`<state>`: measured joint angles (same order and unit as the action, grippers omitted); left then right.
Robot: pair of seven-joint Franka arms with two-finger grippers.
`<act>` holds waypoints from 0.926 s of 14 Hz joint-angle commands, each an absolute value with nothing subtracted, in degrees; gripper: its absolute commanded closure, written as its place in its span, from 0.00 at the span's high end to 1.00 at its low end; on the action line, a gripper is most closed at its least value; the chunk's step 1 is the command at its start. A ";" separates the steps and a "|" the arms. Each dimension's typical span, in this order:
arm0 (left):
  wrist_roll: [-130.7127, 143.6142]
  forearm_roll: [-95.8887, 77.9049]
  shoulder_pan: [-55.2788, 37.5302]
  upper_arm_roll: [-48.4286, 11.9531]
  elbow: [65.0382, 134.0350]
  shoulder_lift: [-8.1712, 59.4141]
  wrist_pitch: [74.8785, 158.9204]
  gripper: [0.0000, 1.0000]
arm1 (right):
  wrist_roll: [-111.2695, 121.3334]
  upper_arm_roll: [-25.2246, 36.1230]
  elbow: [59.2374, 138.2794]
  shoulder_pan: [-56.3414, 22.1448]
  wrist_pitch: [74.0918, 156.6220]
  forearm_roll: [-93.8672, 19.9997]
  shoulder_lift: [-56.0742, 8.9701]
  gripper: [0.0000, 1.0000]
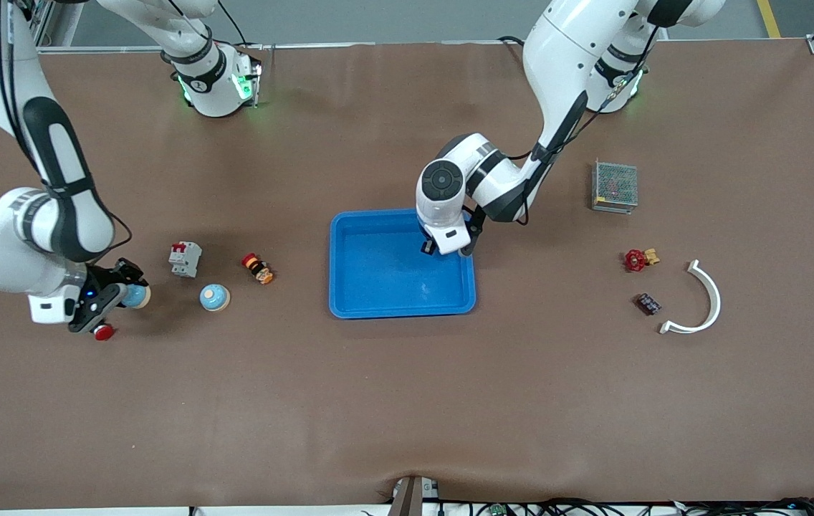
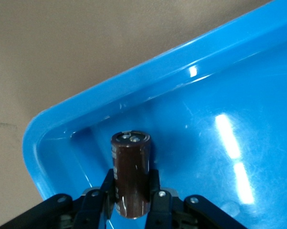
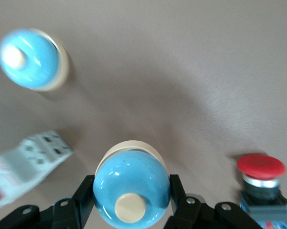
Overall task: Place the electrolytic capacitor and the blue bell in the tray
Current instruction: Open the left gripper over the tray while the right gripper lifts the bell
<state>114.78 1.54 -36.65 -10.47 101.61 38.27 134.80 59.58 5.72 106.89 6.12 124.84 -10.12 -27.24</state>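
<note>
The bright-blue tray (image 1: 385, 276) lies mid-table. My left gripper (image 1: 433, 249) hangs over the tray's corner nearest the left arm's base. It is shut on the electrolytic capacitor (image 2: 130, 167), a dark brown cylinder whose metal-capped end points into the tray (image 2: 148, 78). The left gripper's fingers (image 2: 154, 188) press both of its sides. At the right arm's end of the table, my right gripper (image 1: 120, 294) is shut on a blue bell (image 3: 130, 183), a blue dome with a cream knob and base, low over the table. A second blue bell (image 1: 214, 297) stands on the table beside it, toward the tray.
A red push button (image 1: 103, 331) sits right by the right gripper. A white circuit breaker (image 1: 185, 259) and a small red-and-orange part (image 1: 258, 269) lie between the bells and the tray. Toward the left arm's end are a grey mesh box (image 1: 615, 186), a red valve handle (image 1: 636, 259), a small dark part (image 1: 648, 304) and a white curved piece (image 1: 704, 301).
</note>
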 commanded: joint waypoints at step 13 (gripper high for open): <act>92.15 3.60 -22.17 -9.14 96.42 29.97 122.89 1.00 | -10.23 5.54 102.48 -21.76 103.71 -11.16 -10.99 0.36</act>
<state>97.44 2.71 -24.59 -8.82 95.93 31.38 125.42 -0.94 4.90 100.99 -16.63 103.04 -10.32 -12.78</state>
